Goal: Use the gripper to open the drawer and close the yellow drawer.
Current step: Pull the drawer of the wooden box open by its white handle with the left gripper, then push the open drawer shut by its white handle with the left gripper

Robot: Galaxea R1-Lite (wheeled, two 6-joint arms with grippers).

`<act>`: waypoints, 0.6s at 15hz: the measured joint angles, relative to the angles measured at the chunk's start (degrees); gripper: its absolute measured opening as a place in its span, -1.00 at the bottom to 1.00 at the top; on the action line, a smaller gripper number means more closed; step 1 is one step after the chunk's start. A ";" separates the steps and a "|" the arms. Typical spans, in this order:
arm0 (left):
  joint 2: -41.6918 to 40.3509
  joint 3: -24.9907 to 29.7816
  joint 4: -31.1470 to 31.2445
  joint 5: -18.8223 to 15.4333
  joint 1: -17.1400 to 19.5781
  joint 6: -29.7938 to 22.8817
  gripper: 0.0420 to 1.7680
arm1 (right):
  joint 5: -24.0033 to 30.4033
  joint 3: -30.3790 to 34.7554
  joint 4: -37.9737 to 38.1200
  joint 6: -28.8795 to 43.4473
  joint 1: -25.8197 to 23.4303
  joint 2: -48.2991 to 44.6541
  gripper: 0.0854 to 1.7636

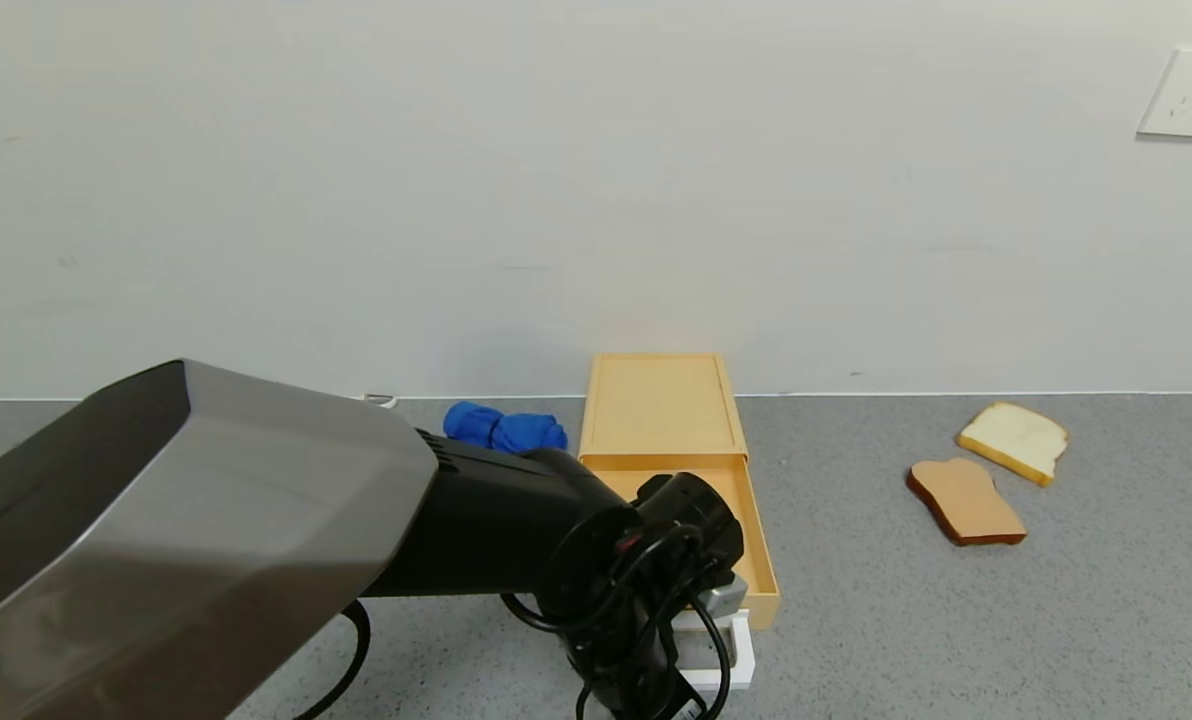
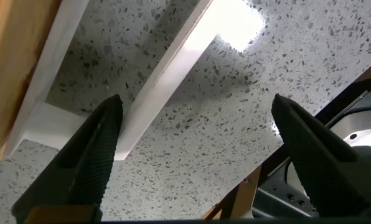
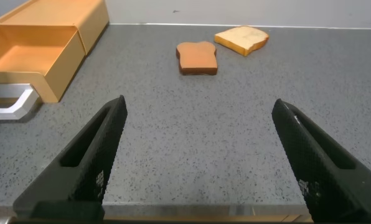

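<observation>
The yellow drawer [image 1: 751,530] stands pulled out of its flat tan box [image 1: 661,405], and its tray looks empty. Its white loop handle [image 1: 743,655] sticks out toward me, partly hidden under my left wrist [image 1: 656,560]. In the left wrist view my left gripper [image 2: 197,102] is open wide just above the table. The handle's bar [image 2: 173,68] runs past one fingertip [image 2: 108,115], not between the pads. My right gripper [image 3: 199,102] is open, well above the table's front edge to the drawer's right and outside the head view; that view shows the drawer [image 3: 30,59] and handle [image 3: 11,106].
A blue cloth [image 1: 504,428] lies left of the box by the wall. Two bread slices, brown [image 1: 966,500] and pale [image 1: 1016,440], lie on the grey counter [image 1: 856,620] to the right. A wall outlet [image 1: 1186,92] is at the upper right.
</observation>
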 joint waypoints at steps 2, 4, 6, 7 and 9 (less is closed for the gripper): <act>-0.74 0.01 0.11 0.00 -0.11 -0.02 0.94 | 0.01 0.00 0.02 -0.04 0.00 0.00 0.94; -2.17 -0.11 0.22 0.00 -0.16 -0.05 0.94 | 0.04 0.00 0.02 -0.01 0.00 0.00 0.94; -4.21 -0.29 0.28 -0.02 -0.33 -0.63 0.94 | 0.04 0.00 0.00 -0.04 0.00 0.00 0.94; -5.27 -0.35 0.30 0.00 -0.39 -0.77 0.94 | 0.04 0.00 0.02 -0.01 0.00 0.00 0.94; -7.66 -0.33 1.32 0.06 -0.44 -0.82 0.94 | 0.04 0.00 0.00 -0.04 0.00 0.00 0.94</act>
